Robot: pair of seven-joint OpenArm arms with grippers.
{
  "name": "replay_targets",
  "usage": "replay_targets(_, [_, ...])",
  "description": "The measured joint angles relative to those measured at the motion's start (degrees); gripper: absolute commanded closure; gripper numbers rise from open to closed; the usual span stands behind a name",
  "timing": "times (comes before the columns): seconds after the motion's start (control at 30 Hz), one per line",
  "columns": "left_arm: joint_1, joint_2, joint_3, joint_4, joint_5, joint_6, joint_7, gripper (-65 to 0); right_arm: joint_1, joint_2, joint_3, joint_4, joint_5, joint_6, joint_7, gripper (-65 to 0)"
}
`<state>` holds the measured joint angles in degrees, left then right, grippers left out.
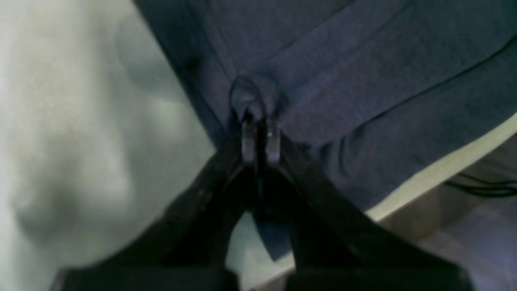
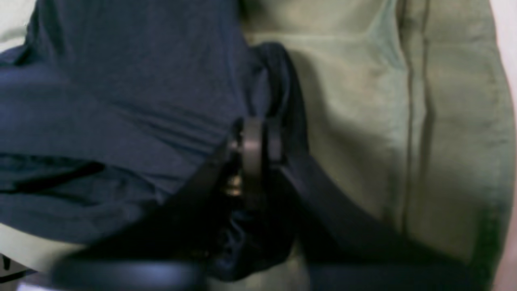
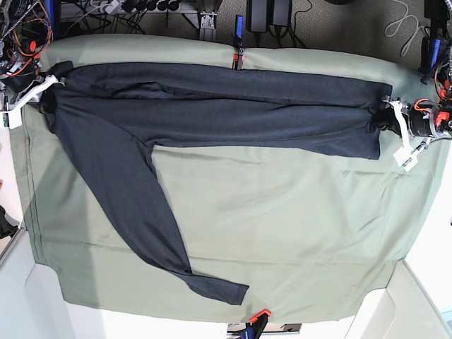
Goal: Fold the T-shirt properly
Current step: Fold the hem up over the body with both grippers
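1. On my left wrist view the left gripper (image 1: 260, 139) has its jaws pressed together on a small bunched fold of the T-shirt (image 1: 363, 81); dark fabric loops up just past the fingertips.
2. On the right wrist view the right gripper (image 2: 254, 141) is likewise clamped on the shirt's edge, with navy cloth gathered between and below the fingers.
3. From the base view I see the T-shirt (image 3: 212, 106) stretched as a long folded band across the far part of the table, running nearly from one side to the other.
4. The right gripper (image 3: 48, 99) holds the end on that view's left, the left gripper (image 3: 385, 116) the end on its right.
5. One long sleeve (image 3: 141, 205) trails diagonally from the left end toward the near edge, its cuff lying flat close to the front hem of the cloth.
6. The olive-green table cloth (image 3: 282, 226) lies under everything, wrinkled.
7. An orange-and-black clamp (image 3: 254, 321) sits at the near edge, another clamp (image 3: 238, 56) at the far edge, touching the shirt's far side.
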<state>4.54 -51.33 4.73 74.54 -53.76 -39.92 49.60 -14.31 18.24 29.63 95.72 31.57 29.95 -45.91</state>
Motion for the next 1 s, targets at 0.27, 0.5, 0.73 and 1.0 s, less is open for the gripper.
replay_targets(0.27, [-0.92, 0.50, 0.15, 0.17, 0.28, -0.83, -1.31, -32.2, 1.42, -0.02, 0.72, 0.02, 5.03, -0.37, 1.46, -34.9])
replay_targets(0.5, [-0.92, -3.23, -1.64, 0.02, -4.83, -0.17, 2.10, -32.2, 9.81, -1.95, 0.72, 3.39, 7.26, -0.02, 1.66, -34.9])
replay_targets(0.73, [-0.87, -3.13, -4.28, 0.02, -4.87, -0.17, 2.27, -32.2, 19.17, -6.82, -15.39, 3.28, -1.84, -0.31, 2.51, -34.9])
replay_targets(1.0, [-0.74, -3.13, -4.28, 0.02, -4.87, -0.17, 2.49, -32.2, 28.30, -12.52, -37.24, -10.95, -29.38, -11.72, 9.92, -35.0])
